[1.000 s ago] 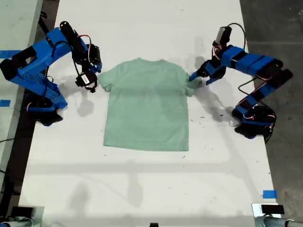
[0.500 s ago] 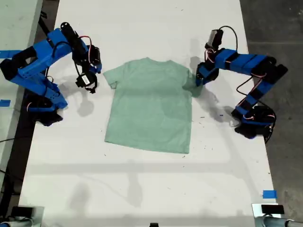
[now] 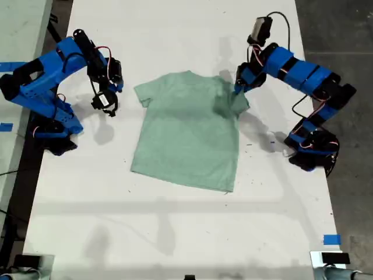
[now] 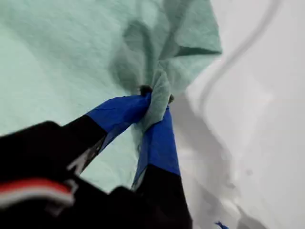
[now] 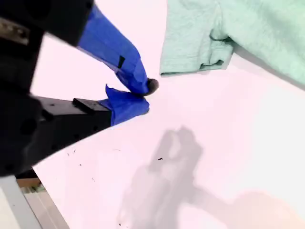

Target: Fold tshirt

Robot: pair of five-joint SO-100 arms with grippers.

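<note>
step in hand: my first gripper (image 4: pixel 155 98) has its fingers (image 4: pixel 159 138) pinched tight on a sleeve of the tshirt (image 3: pixel 187 131), lifted a little at the exterior view's right; best carry it low across the chest so the fold lands flat.
other arm: my second gripper (image 5: pixel 140 98) hangs just beside the other sleeve, fingers nearly closed on nothing.
shirt place: spread mid worktop (image 3: pixel 175 233), slightly askew.
edges: collar points to the far edge; hem has wide bare worktop below.
room: plenty between the arms.
</note>
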